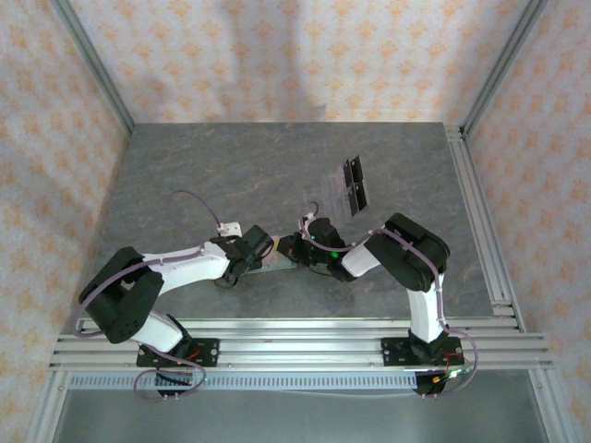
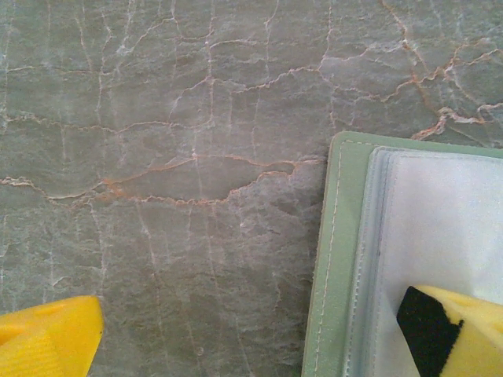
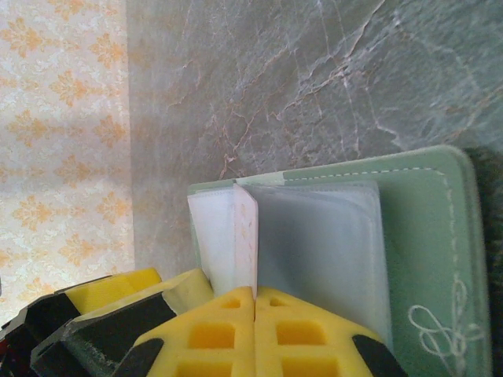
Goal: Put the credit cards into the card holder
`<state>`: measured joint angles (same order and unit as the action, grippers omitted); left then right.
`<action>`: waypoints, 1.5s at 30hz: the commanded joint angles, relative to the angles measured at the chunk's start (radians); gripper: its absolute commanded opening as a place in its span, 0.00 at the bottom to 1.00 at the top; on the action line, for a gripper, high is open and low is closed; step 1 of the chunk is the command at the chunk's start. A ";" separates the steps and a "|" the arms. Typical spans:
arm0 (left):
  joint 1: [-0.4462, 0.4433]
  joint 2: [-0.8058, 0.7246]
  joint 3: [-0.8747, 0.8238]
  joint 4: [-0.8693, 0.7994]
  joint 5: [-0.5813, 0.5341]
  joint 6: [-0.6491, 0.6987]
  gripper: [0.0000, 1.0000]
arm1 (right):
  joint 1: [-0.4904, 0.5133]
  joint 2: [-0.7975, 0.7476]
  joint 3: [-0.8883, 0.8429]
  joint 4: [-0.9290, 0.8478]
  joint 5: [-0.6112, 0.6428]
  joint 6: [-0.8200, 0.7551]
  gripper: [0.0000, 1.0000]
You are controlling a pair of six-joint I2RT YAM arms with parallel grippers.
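Now, place of card holder (image 1: 274,266): open and flat on the counter (image 1: 231,166), lower centre of the top view, between both pincers.
Place of credit cards (image 1: 355,185): upper right of centre in the top view, well apart from the card holder, untouched.
Left pincer (image 2: 247,334): released, spread wide; one fingertip (image 2: 464,330) pressing on the clear sleeves (image 2: 440,220) at lower right of its wrist view, the other over bare counter.
Right pincer (image 3: 255,302): clenched, seemingly pinching one pale inner leaf (image 3: 246,228), lifted off the others.
Handling of card holder: light, soft, floppy; likely to fold shut or slide if not held down; stitched green cover good for pressing, thin leaf edge good for lifting.
Handling of credit cards: thin, stiff, light, smooth; seemingly upright in a clear stand, so top edges are free; probably best taken by the top edge.
Count of card holder: one.
Count of credit cards: at least two black; paler ones beside them too faint to count.
Count of pincers: two.
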<state>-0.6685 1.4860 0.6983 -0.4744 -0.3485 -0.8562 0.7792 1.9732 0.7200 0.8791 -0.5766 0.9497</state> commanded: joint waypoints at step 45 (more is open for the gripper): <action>0.031 -0.177 0.042 -0.236 -0.076 -0.048 1.00 | 0.011 -0.140 0.177 -0.520 -0.045 -0.185 0.44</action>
<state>-0.6559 1.3289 0.7399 -0.6403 -0.3687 -0.8902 0.7868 1.8866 0.8543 0.5079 -0.6510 0.8375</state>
